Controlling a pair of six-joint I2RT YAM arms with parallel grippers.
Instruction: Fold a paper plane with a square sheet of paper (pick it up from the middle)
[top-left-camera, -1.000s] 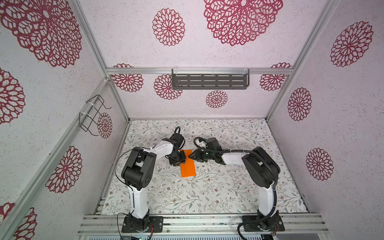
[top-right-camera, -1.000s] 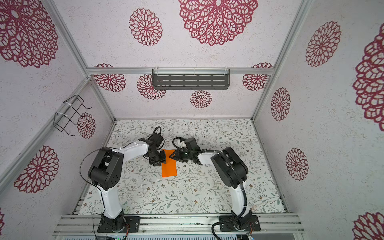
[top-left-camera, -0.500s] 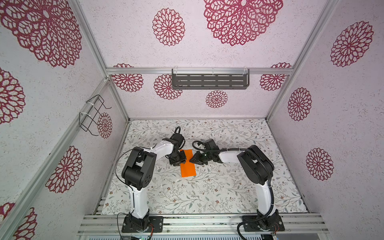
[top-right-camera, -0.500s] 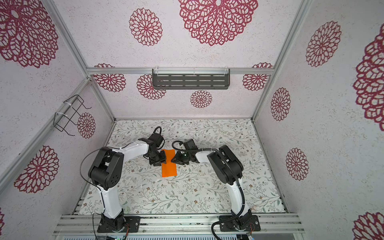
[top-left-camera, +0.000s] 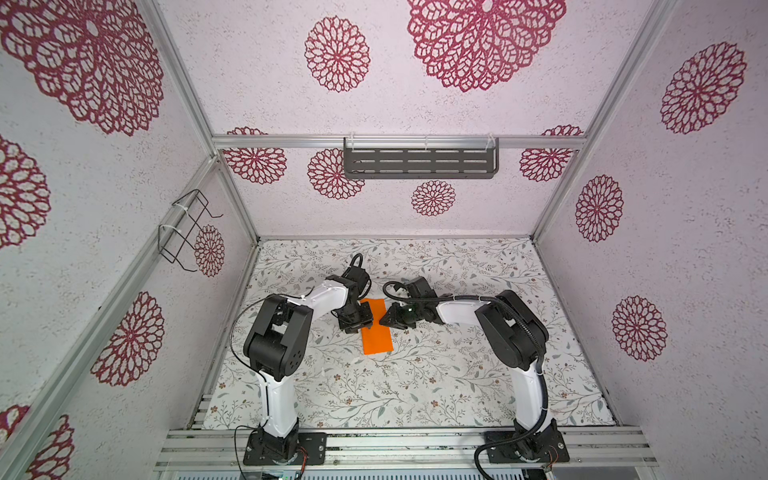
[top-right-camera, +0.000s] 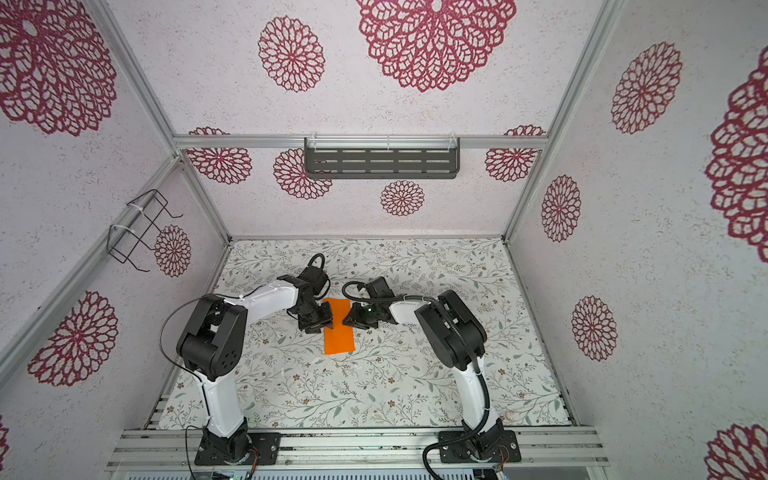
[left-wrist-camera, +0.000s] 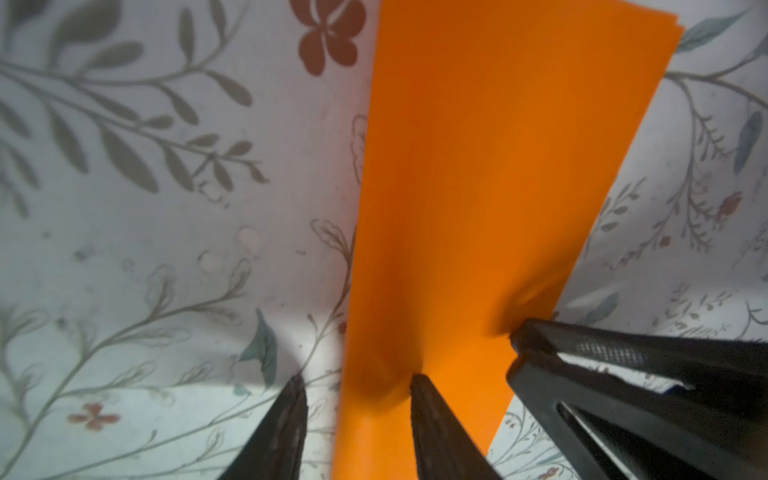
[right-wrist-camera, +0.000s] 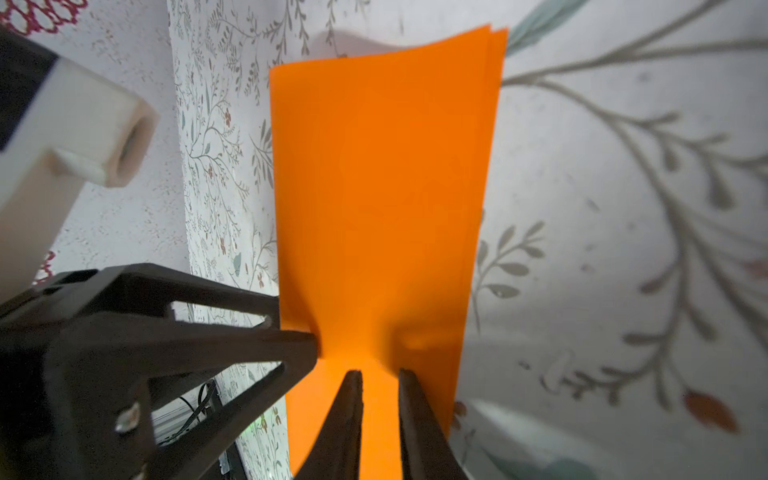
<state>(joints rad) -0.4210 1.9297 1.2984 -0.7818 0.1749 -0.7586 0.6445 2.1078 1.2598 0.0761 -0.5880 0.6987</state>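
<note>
Between your left tool (left-wrist-camera: 357, 379) and right tool (right-wrist-camera: 379, 374), on the floral bench (top-left-camera: 415, 374), the bright orange sheet of paper (top-left-camera: 376, 328) lies folded to a long rectangle. Left jaws stand apart, one fingertip (left-wrist-camera: 419, 388) on the paper; right jaws stand narrowly apart at the opposite edge. Judgement: half-fold made; next, pin it and lift a corner.

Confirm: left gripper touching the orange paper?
Touching. In the left wrist view one fingertip of the left gripper presses onto the orange paper, which dimples around it; the other sits off its edge.
</note>
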